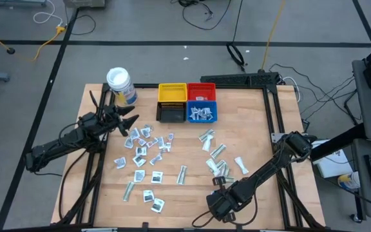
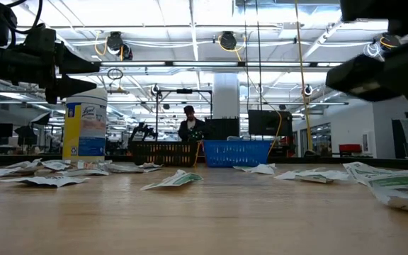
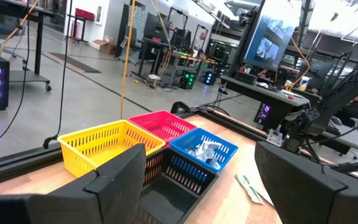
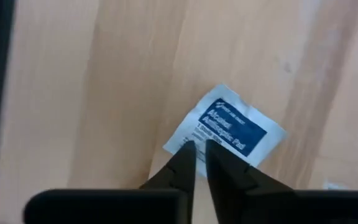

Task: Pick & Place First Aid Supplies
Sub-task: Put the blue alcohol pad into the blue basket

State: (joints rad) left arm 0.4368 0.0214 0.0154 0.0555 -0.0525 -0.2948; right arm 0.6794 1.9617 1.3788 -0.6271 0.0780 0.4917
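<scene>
1. The right gripper (image 4: 201, 154) is pointing down at the wooden table (image 1: 250, 129) near its front edge, right of centre in the high view, with the right arm reaching in from the table's right side.
2. Its fingers (image 4: 182, 163) are standing nearly together, leaving only a thin slit between the tips.
3. Those tips are sitting at the edge of a squarish white packet with a blue label (image 4: 229, 129); a corner of the packet seems to be lying in the slit, but I cannot tell for sure whether the packet is being pinched or only touched.
4. That packet is lying flat on bare wood, slightly apart from the other packets.
5. The left gripper (image 1: 126, 122) is hanging above the left part of the table, just in front of the white-lidded jar (image 1: 119, 83), with its jaws spread wide.
6. Nothing is sitting between the left fingers (image 3: 120, 180); the left wrist view is looking out between them at the bins.
7. The first aid supplies (image 1: 148, 145) are lying scattered over the middle and front of the table, some squarish and some long narrow strips.
8. Four small bins are standing in a block at the back of the table: the yellow bin (image 1: 172, 92) and the red bin (image 1: 201, 91) behind, the black bin (image 1: 171, 113) and the blue bin (image 1: 201, 113) in front.
9. Several packets are lying inside the blue bin, and a few in the red bin.
10. In the low view, a person (image 2: 189, 126) is standing in the room beyond the table.
</scene>
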